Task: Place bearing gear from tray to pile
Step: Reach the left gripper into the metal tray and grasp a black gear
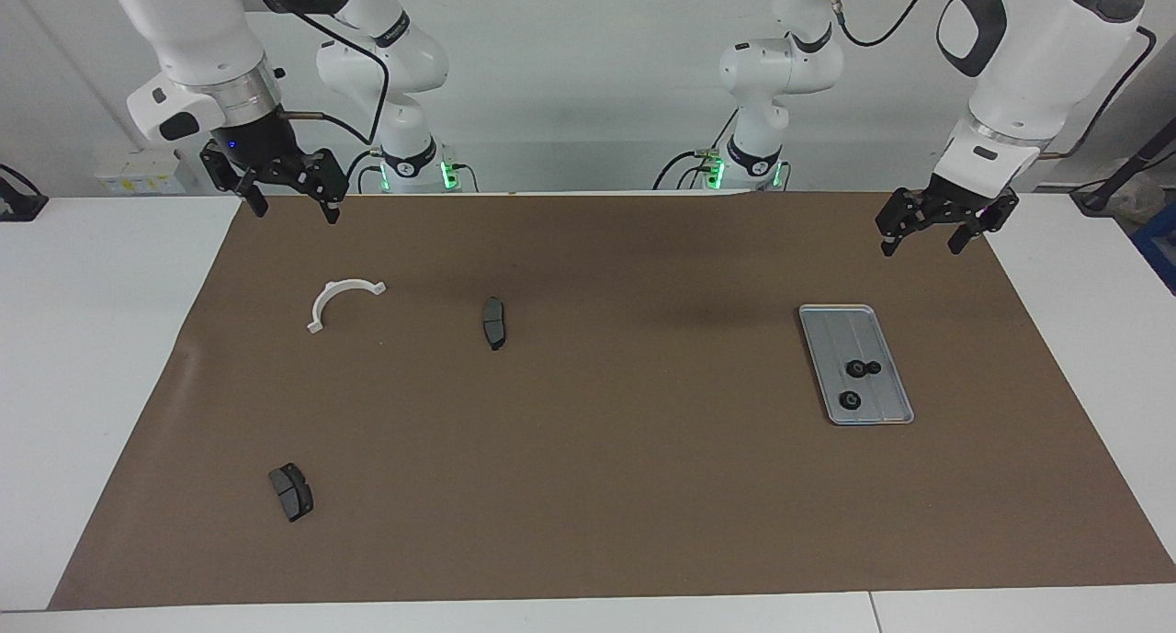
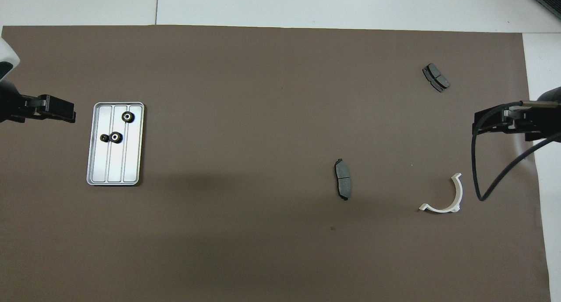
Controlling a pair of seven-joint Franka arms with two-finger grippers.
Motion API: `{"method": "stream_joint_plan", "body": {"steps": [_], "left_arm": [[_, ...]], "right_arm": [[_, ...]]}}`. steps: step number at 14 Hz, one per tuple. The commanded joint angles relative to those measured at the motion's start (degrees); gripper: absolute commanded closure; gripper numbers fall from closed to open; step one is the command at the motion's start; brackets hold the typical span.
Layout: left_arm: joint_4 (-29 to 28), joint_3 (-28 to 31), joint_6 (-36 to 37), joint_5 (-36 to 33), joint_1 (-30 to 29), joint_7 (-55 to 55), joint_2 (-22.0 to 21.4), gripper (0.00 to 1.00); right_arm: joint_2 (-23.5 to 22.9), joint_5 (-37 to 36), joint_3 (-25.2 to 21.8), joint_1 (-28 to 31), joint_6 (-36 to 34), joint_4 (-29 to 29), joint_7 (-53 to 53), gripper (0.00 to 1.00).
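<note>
No readable text, labels, brands or numbers anywhere: nothing legible on the arms, the tray, the parts or the mat. The dark bands on the arm joints carry small marks, too small to read.
</note>
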State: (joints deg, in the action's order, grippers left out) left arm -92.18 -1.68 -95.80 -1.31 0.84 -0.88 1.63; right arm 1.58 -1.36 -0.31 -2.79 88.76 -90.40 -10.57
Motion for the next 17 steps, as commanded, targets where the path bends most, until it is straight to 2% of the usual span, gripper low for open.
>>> {"method": "stream_joint_plan", "body": {"steps": [1,5,7,9,11,13,17], "left_arm": [[-1.2,0.2,0.0,0.4,-1.4,0.2,-1.3,0.0],[-2.5,0.2,-0.4,0.4,-2.0,0.0,-1.1,0.0],[-5.6,0.1,-2.3,0.4,-1.6,0.7,-0.2,0.0],[-10.1,0.0,-7.7,0.4,0.2,4.4,0.9,0.0],[-12.8,-0.1,-15.1,0.5,1.1,5.9,3.4,0.0],[-13.4,-0.1,-18.2,0.6,0.4,5.1,5.5,0.0],[-13.3,-0.1,-30.5,0.6,0.3,6.0,15.1,0.0]], "right_arm": [[1.2,0.3,0.2,0.6,0.6,-1.5,1.1,0.0],[1.2,0.3,0.2,0.6,0.5,-1.5,1.1,0.0],[1.2,0.3,0.2,0.6,0.6,-1.5,1.1,0.0],[1.2,0.3,0.2,0.6,0.6,-1.5,1.1,0.0],[1.2,0.3,0.2,0.6,0.5,-1.5,1.1,0.0],[1.2,0.3,0.2,0.3,0.6,-1.5,1.1,0.0],[1.2,0.3,0.2,0.4,0.5,-1.5,1.1,0.0]]}}
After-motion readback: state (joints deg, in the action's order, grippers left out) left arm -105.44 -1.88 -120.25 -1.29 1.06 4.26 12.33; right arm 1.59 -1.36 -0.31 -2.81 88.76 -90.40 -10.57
